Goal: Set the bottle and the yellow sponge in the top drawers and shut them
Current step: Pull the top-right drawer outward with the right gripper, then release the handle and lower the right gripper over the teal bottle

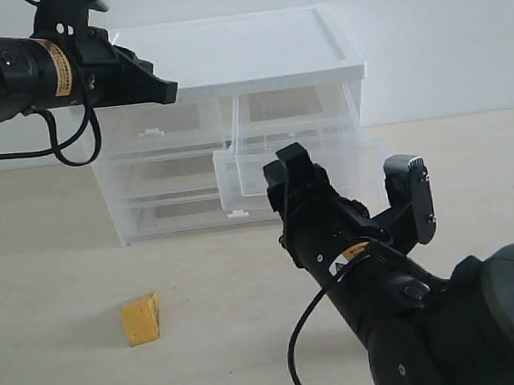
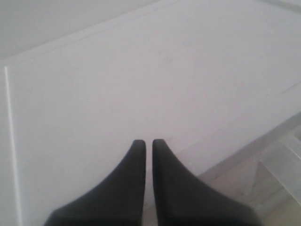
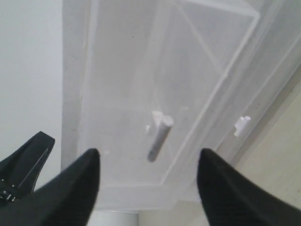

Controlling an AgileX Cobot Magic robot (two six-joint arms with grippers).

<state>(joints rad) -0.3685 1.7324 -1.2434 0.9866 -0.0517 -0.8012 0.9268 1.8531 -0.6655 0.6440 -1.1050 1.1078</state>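
The left fingers (image 2: 134, 169) are clenched above the cabinet (image 1: 252, 47) top. The right fingers (image 3: 221, 188) are released, facing 1 pulled-out top drawer (image 1: 237, 172) holding nothing. The yellow sponge (image 1: 142, 319) lies toward the tabletop's (image 1: 46, 267) front-left corner.

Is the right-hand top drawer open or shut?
Open: the right-hand top drawer juts forward of the cabinet front; the left top drawer sits flush.

One yellow sponge (image 1: 142, 319), one cabinet (image 1: 243, 48) (four drawers (image 1: 155, 128) (image 1: 246, 171) (image 1: 159, 173) (image 1: 182, 213)), two claws (image 1: 167, 90) (image 1: 350, 161).
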